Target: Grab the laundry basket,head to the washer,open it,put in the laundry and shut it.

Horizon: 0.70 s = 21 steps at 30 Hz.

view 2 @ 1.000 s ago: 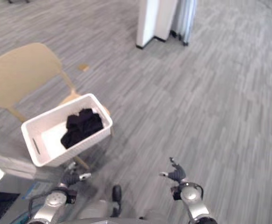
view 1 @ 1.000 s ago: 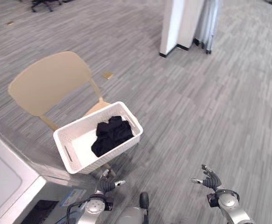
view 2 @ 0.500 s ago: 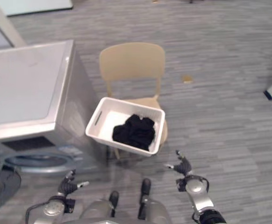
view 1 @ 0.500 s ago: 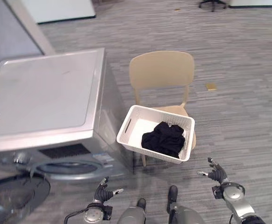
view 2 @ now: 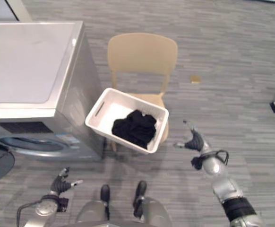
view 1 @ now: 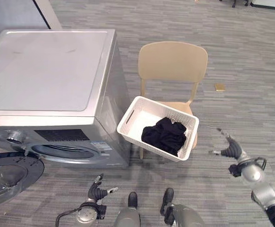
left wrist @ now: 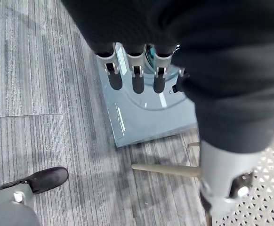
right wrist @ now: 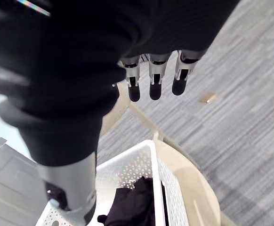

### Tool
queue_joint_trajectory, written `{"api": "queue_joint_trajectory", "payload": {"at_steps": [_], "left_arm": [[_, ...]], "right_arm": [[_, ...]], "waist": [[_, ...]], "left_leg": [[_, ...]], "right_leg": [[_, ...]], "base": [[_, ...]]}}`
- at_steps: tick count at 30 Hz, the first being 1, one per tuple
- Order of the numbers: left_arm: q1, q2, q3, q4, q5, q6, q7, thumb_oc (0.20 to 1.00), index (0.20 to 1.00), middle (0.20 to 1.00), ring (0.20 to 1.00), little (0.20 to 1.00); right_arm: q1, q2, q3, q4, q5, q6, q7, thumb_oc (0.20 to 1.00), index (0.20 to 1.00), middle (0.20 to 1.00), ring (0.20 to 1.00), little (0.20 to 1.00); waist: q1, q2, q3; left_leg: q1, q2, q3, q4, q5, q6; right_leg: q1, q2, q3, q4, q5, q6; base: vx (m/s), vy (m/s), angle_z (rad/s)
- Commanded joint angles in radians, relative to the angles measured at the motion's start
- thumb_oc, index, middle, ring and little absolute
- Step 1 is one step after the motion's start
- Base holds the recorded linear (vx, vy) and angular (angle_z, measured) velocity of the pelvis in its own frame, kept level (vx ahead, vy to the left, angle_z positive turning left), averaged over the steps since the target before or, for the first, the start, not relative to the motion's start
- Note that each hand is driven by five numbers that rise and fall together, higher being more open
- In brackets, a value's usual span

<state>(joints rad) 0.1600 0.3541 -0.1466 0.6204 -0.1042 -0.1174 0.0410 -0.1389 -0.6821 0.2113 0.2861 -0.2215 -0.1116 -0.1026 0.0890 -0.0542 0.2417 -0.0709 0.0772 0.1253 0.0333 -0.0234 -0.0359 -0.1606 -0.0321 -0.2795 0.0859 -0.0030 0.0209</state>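
Basket: your white laundry basket sits on the tan chair, at 12 o'clock, holding black laundry.
Washer: silver washer at 10 o'clock, its round door swung open.
Left hand: low, fingers relaxed, empty.
Right hand: at 3 o'clock, fingers spread, empty.

Head stereo pair looking down, sharing basket, wrist views close
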Motion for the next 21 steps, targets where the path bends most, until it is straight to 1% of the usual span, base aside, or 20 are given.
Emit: {"api": "queue_joint_trajectory", "payload": {"at_steps": [1,4,5,6,9,11,12,13,15,16,17,21], "left_arm": [[-0.028,0.051,-0.007,-0.008,0.002,-0.057,0.011,1.000,1.000,1.000,1.000,1.000],[-0.043,0.052,-0.026,-0.001,-0.010,-0.064,0.016,1.000,1.000,1.000,1.000,1.000],[-0.053,0.053,-0.039,0.001,-0.018,-0.070,0.022,1.000,1.000,1.000,1.000,1.000],[-0.054,0.053,-0.038,0.002,-0.018,-0.070,0.022,1.000,1.000,1.000,1.000,1.000],[-0.077,0.051,-0.063,0.017,-0.030,-0.075,0.032,1.000,1.000,1.000,1.000,1.000],[-0.090,0.050,-0.079,0.023,-0.041,-0.078,0.039,1.000,1.000,1.000,1.000,1.000],[-0.108,0.051,-0.094,0.025,-0.058,-0.086,0.053,1.000,1.000,1.000,1.000,1.000],[-0.108,0.051,-0.094,0.025,-0.058,-0.086,0.053,1.000,1.000,1.000,1.000,1.000],[-0.125,0.049,-0.107,0.027,-0.075,-0.090,0.064,1.000,1.000,1.000,1.000,1.000],[-0.125,0.049,-0.107,0.027,-0.075,-0.090,0.064,1.000,1.000,1.000,1.000,1.000],[-0.138,0.047,-0.114,0.026,-0.097,-0.095,0.075,1.000,1.000,1.000,1.000,1.000],[-0.170,0.039,-0.134,0.025,-0.116,-0.098,0.097,1.000,1.000,1.000,1.000,1.000]], "right_arm": [[-0.157,-0.050,0.153,0.041,-0.084,-0.053,-0.020,1.000,1.000,1.000,1.000,1.000],[-0.276,-0.053,0.255,0.120,-0.117,-0.047,-0.024,1.000,1.000,1.000,1.000,1.000],[-0.344,-0.045,0.309,0.164,-0.129,-0.041,-0.026,1.000,1.000,1.000,1.000,1.000],[-0.347,-0.044,0.310,0.166,-0.129,-0.042,-0.027,1.000,1.000,1.000,1.000,1.000],[-0.449,-0.015,0.399,0.262,-0.160,-0.034,-0.035,1.000,1.000,1.000,1.000,1.000],[-0.502,-0.003,0.451,0.346,-0.196,-0.019,-0.047,1.000,1.000,1.000,1.000,1.000],[-0.549,0.014,0.486,0.432,-0.221,0.002,-0.065,1.000,1.000,1.000,1.000,1.000],[-0.550,0.015,0.486,0.433,-0.221,0.001,-0.066,1.000,1.000,1.000,1.000,1.000],[-0.589,0.030,0.507,0.525,-0.249,0.021,-0.091,1.000,1.000,1.000,1.000,1.000],[-0.589,0.030,0.508,0.525,-0.249,0.021,-0.091,1.000,1.000,1.000,1.000,1.000],[-0.629,0.033,0.520,0.617,-0.273,0.046,-0.118,1.000,1.000,1.000,1.000,1.000],[-0.690,0.035,0.547,0.755,-0.342,0.094,-0.154,1.000,1.000,1.000,1.000,1.000]], "waist": [[0.042,-0.020,-0.027],[0.067,-0.022,-0.013],[0.086,-0.021,0.001],[0.084,-0.022,-0.001],[0.113,-0.018,0.027],[0.128,-0.012,0.045],[0.142,-0.005,0.065],[0.141,-0.005,0.065],[0.156,0.003,0.085],[0.156,0.003,0.085],[0.166,0.013,0.102],[0.178,0.033,0.139]], "left_leg": [[-0.076,-0.064,-0.023,0.058,-0.026,0.035],[-0.103,-0.070,-0.040,0.050,-0.015,0.033],[-0.122,-0.074,-0.054,0.046,-0.006,0.033],[-0.126,-0.075,-0.054,0.044,-0.002,0.033],[-0.157,-0.079,-0.072,0.038,0.013,0.028],[-0.180,-0.083,-0.086,0.035,0.025,0.025],[-0.203,-0.087,-0.102,0.031,0.037,0.021],[-0.204,-0.087,-0.103,0.031,0.037,0.021],[-0.230,-0.092,-0.115,0.030,0.050,0.018],[-0.230,-0.092,-0.115,0.030,0.050,0.018],[-0.249,-0.094,-0.124,0.024,0.062,0.016],[-0.293,-0.103,-0.138,0.018,0.081,0.012]], "right_leg": [[0.103,-0.076,0.019,-0.042,-0.047,0.092],[0.078,-0.075,0.019,-0.044,-0.038,0.095],[0.060,-0.076,0.019,-0.043,-0.034,0.097],[0.056,-0.076,0.019,-0.045,-0.031,0.097],[0.028,-0.078,0.011,-0.040,-0.029,0.098],[0.010,-0.081,0.003,-0.037,-0.028,0.098],[-0.013,-0.083,-0.005,-0.032,-0.025,0.097],[-0.013,-0.083,-0.006,-0.031,-0.025,0.097],[-0.034,-0.086,-0.014,-0.025,-0.023,0.097],[-0.034,-0.086,-0.014,-0.025,-0.023,0.097],[-0.056,-0.087,-0.017,-0.020,-0.021,0.097],[-0.098,-0.087,-0.025,-0.011,-0.014,0.098]], "base": [[0.02,0.035,-0.05],[0.01,0.035,0.00],[-0.01,0.022,0.16],[-0.01,0.026,0.29],[-0.03,0.016,0.24],[-0.03,0.024,0.15],[-0.02,0.015,0.25],[-0.03,0.012,0.27],[-0.03,0.000,0.27],[-0.04,0.018,0.21],[-0.03,0.027,0.14],[-0.05,0.020,0.12]]}}
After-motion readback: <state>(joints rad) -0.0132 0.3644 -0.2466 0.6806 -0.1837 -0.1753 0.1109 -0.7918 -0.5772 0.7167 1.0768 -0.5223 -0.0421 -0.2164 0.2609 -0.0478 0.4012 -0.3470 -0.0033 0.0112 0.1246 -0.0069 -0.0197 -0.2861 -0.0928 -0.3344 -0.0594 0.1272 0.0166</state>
